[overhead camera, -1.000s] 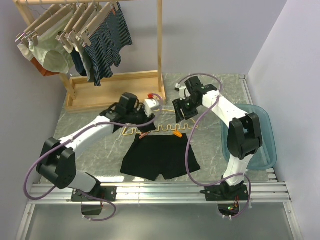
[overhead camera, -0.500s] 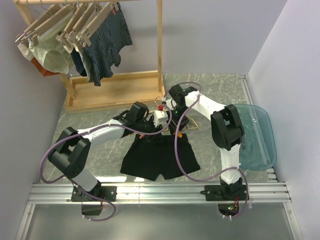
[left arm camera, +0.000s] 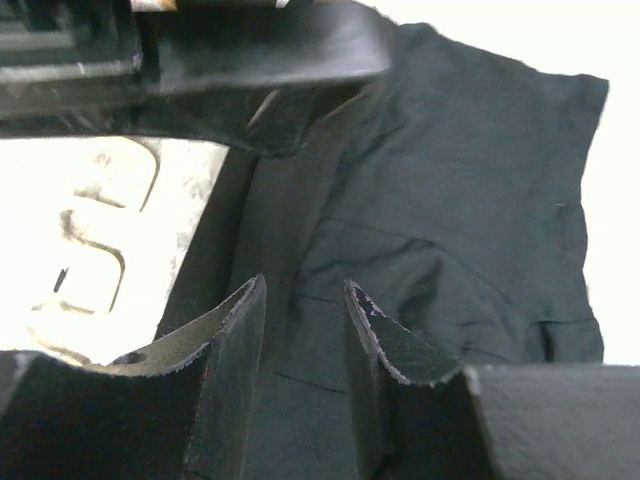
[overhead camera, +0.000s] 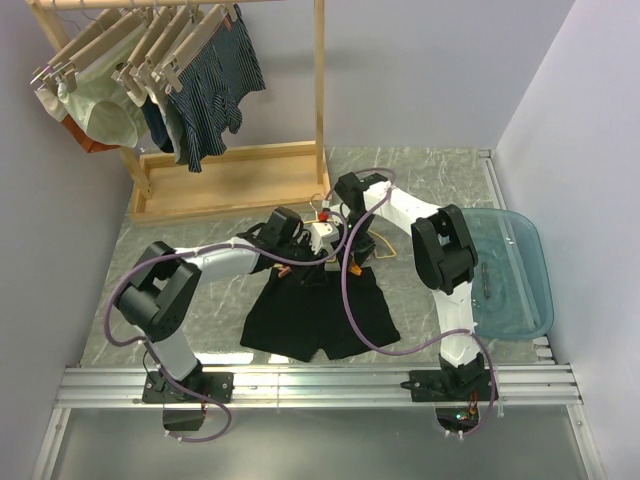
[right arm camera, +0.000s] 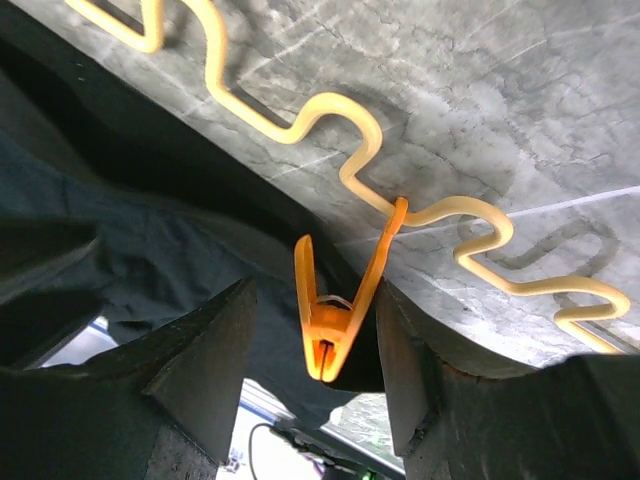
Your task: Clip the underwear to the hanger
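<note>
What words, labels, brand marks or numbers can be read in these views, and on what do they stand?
None: no legible word, number or logo shows on the underwear, the hanger, its orange clip or the hanging clothes.
Pale curved shapes at the left of the left wrist view: too washed out to tell whether they are marks at all.

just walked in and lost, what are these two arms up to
Two robot arms are working on clipping the black underwear to a yellow hanger, both lying on the table. The right claw straddles an orange clip on the hanger's wavy bar, jaws apart. The left claw hangs open over the fabric near the waistband. Nothing looks clipped yet.
</note>
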Motion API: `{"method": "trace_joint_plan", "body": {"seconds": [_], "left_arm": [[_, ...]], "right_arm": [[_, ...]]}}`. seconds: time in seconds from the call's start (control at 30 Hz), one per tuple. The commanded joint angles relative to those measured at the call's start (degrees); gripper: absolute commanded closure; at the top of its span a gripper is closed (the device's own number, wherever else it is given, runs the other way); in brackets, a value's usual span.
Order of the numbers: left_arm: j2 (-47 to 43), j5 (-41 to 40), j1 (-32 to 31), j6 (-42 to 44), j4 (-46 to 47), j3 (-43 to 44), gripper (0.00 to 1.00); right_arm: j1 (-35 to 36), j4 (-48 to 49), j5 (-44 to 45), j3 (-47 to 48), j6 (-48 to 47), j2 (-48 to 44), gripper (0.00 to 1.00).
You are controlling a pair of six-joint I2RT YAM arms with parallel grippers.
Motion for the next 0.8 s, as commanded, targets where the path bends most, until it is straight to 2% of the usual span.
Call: {"method": "trace_joint_plan", "body": {"seconds": [0.0, 0.3, 0.47, 0.6, 0.77], "left_arm": [[1.90, -1.56, 0.06, -1.48, 0.77, 2.89, 0.58], [3.76, -2.62, -0.03, -3.07, -0.03, 4.21, 0.60], [-1.86, 1.77, 1.64, -5.00, 3.04, 1.23, 0.59], [-6.34, 4.93, 3.91, -4.99, -1.43, 2.89, 0.58], [-8.98, 5.56, 6.82, -3.16, -6.69, 5.70, 0.56]], "right_arm": [[-0.21, -1.24, -1.35, 3.20, 0.35, 1.01, 0.42], [-0.30, -1.42, -0.12, 3.47, 0.79, 1.98, 0.42], [-0.56, 1.65, 0.24, 0.49, 0.79, -4.06, 0.42], [-1.35, 3.85, 0.85, 2.05, 0.00, -9.09, 0.42], [-1.70, 6.14, 6.20, 8.11, -1.84, -9.27, 0.43]]}}
